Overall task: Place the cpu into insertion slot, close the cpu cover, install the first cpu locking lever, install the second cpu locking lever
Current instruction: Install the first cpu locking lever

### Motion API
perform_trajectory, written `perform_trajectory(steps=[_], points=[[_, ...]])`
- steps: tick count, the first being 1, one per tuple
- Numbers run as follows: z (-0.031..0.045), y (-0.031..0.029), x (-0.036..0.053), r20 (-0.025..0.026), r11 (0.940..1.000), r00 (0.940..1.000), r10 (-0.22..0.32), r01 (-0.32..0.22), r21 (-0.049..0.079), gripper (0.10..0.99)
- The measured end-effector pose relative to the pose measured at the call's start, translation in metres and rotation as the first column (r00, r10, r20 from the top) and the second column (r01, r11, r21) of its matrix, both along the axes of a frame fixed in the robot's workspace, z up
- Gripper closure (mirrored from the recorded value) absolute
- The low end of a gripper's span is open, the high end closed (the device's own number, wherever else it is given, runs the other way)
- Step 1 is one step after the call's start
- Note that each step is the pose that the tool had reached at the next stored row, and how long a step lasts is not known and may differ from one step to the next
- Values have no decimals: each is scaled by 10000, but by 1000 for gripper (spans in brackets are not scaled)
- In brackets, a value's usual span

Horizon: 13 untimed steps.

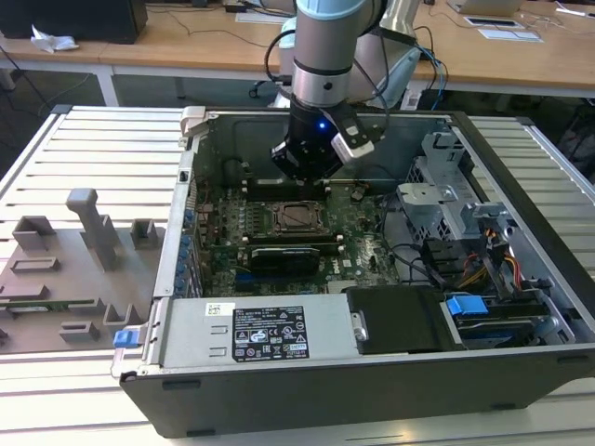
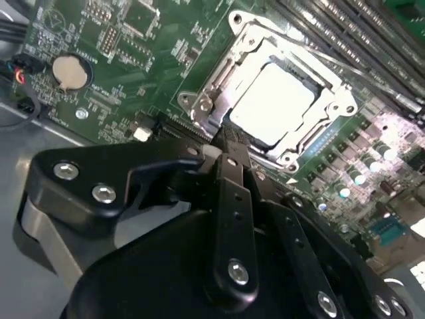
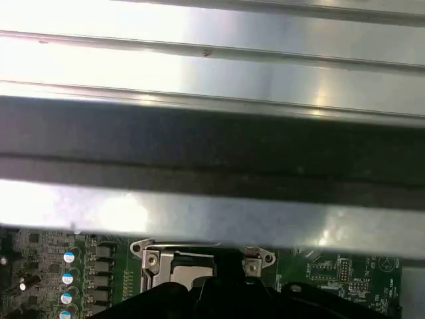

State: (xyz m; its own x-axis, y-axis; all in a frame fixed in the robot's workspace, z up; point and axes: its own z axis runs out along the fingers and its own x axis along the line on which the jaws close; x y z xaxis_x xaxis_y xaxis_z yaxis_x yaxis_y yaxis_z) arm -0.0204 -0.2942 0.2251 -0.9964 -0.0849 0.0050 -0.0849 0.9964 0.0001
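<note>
Robotics lab or workshop, open computer case [image 1: 372, 372] on slatted aluminium bench [image 1: 102, 149], wooden desks [image 1: 186, 42] behind

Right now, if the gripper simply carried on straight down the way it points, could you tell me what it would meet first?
Most likely the near edge of the cpu cover, closed over the cpu. The gripper hangs just above that edge, though depth is hard to judge.

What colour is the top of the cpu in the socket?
Pale silver-grey, glaring almost white; the cpu shows best in the second wrist view.
</note>
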Motion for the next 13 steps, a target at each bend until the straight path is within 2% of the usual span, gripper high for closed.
perform_trajectory(steps=[1, 4, 6, 8, 10, 13], points=[[0, -27, 0, -1, 10000, 10000, 0, 0, 0, 980], [0, -168, -1, 0, 10000, 10000, 1, -1, 1, 980], [0, -212, -1, 0, 10000, 10000, 0, 0, 1, 980], [-1, -237, -1, 1, 10000, 10000, 0, 0, 2, 980], [22, -238, -1, -1, 10000, 10000, 0, 0, 0, 980], [124, -238, 0, -1, 10000, 10000, 0, 0, -1, 980]])
